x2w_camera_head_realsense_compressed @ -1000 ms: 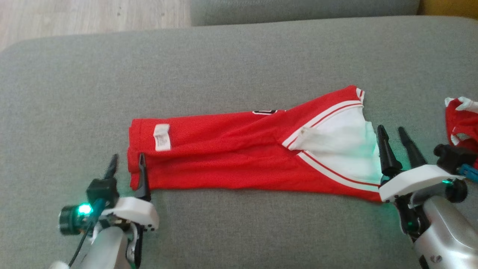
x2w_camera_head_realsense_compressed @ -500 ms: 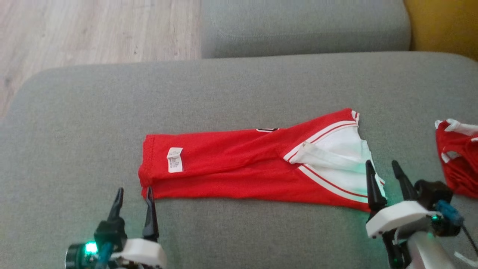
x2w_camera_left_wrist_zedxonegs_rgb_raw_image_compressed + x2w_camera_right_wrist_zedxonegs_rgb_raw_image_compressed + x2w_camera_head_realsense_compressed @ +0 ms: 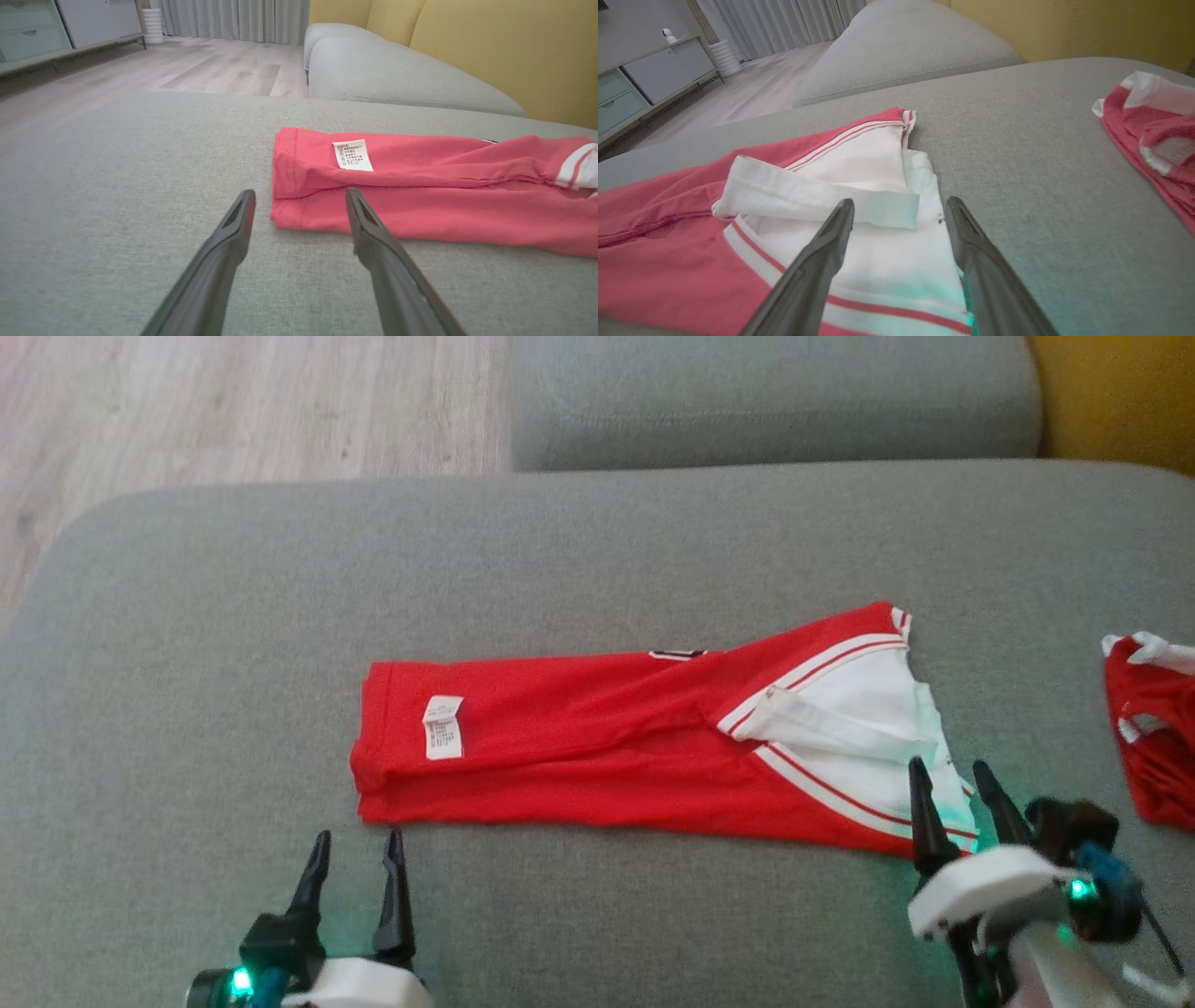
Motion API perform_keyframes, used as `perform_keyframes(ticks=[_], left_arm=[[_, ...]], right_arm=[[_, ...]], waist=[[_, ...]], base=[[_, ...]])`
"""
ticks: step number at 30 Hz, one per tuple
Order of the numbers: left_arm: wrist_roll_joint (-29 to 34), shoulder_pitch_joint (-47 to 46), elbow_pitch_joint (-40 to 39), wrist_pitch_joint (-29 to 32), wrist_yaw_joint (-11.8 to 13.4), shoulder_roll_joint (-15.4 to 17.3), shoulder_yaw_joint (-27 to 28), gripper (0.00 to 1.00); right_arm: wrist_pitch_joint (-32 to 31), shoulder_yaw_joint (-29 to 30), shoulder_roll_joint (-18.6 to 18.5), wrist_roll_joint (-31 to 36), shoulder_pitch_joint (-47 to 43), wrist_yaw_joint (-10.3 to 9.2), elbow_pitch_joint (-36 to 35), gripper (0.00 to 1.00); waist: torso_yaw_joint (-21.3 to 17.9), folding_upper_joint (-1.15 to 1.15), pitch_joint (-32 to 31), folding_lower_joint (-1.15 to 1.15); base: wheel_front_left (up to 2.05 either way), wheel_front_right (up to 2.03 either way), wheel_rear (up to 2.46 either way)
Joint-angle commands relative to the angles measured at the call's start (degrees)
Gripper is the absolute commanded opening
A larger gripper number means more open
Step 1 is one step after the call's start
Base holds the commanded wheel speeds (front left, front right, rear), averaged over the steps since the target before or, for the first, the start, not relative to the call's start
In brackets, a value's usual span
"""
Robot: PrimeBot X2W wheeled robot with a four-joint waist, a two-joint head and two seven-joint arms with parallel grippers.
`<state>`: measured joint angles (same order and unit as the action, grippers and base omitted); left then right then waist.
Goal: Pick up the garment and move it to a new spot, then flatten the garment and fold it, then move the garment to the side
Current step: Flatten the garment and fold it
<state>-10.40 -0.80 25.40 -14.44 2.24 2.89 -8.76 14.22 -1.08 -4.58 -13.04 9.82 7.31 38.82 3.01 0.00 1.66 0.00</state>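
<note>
Two grippers sit nearest the robot, both with jaws spread wide and nothing held between them. At the lower left, the left gripper [image 3: 358, 840] is over the bare grey sofa cushion [image 3: 187, 709], its fingertips just short of the near left corner of the garment [image 3: 597, 747] and apart from it. At the lower right, the right gripper [image 3: 947, 767] points at the white end of the same garment; its fingertips overlap the striped near edge, though whether they touch the cloth cannot be told. A green glow from the wrist lights falls on the fabric there.

Beyond the fingers, the red garment lies folded lengthwise into a long band across the middle of the cushion, hem to the left and white, red-striped trim to the right, where a white flap is turned over on top. A white care label [image 3: 442, 726] shows near the hem end. Off to the right, well apart, a second red-and-white garment [image 3: 1153, 756] lies crumpled at the cushion's edge.

Farther back are another grey cushion [image 3: 766, 401], a yellow backrest [image 3: 1120, 392] at the far right and pale wooden floor [image 3: 233, 401] at the far left
</note>
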Motion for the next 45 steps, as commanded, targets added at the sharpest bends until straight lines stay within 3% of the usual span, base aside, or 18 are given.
perform_keyframes(ticks=[1, 14, 21, 22, 23, 27, 38, 45], left_arm=[[-2.1, -2.8, -2.0, -0.6, -0.4, 0.0, 0.3, 1.00], [-5.5, -6.2, -1.4, -0.6, 1.2, 0.0, -5.2, 1.00], [-6.0, -6.1, -1.4, -0.6, 1.8, 0.0, -5.2, 1.00], [-6.0, -6.1, -1.4, -0.6, 1.8, 0.0, -5.1, 1.00], [-6.1, -6.0, -1.4, -0.6, 1.8, 0.0, -5.0, 1.00], [-5.9, -6.1, -1.3, -0.6, 1.7, 0.0, -5.2, 1.00], [-6.5, -5.2, -0.6, -0.6, 1.5, 0.0, -5.4, 1.00], [-7.4, -4.1, -0.1, -0.6, 1.0, 0.0, -7.2, 1.00]], right_arm=[[0.8, -1.0, -1.0, 0.4, 5.8, 0.18, 0.2, 1.00], [-1.4, 1.8, -1.7, 3.1, 17.4, 0.18, 18.3, 1.00], [-3.0, -3.0, 1.0, -5.5, 15.8, 0.18, 22.7, 1.00], [-3.6, -4.2, 1.1, -7.1, 15.4, 0.18, 22.6, 0.55], [-3.9, -5.5, 1.2, -8.3, 15.1, 0.18, 22.4, 0.00], [-3.0, -7.6, -0.8, -11.5, 15.0, 0.18, 22.0, 0.00], [0.7, -5.3, -7.2, -14.1, 16.2, 0.18, 19.9, 0.00], [0.8, -8.5, -5.4, -14.1, 12.5, 0.18, 6.1, 0.00]], waist=[[0.5, 0.00, 1.9, 0.00], [3.3, 0.00, 6.8, 0.00], [3.6, 0.00, 6.9, 0.00], [3.5, 0.00, 6.9, 0.00], [3.4, 0.00, 6.9, 0.00], [2.9, 0.00, 7.0, 0.00], [1.9, 0.00, 4.8, 0.00], [2.9, 0.00, 2.7, 0.00]], base=[[0.00, 0.00, 0.00], [0.00, 0.00, 0.00], [0.00, 0.00, 0.00], [0.00, 0.00, 0.00], [0.00, 0.00, 0.00], [0.00, 0.00, 0.00], [0.00, 0.00, 0.00], [0.00, 0.00, 0.00]])
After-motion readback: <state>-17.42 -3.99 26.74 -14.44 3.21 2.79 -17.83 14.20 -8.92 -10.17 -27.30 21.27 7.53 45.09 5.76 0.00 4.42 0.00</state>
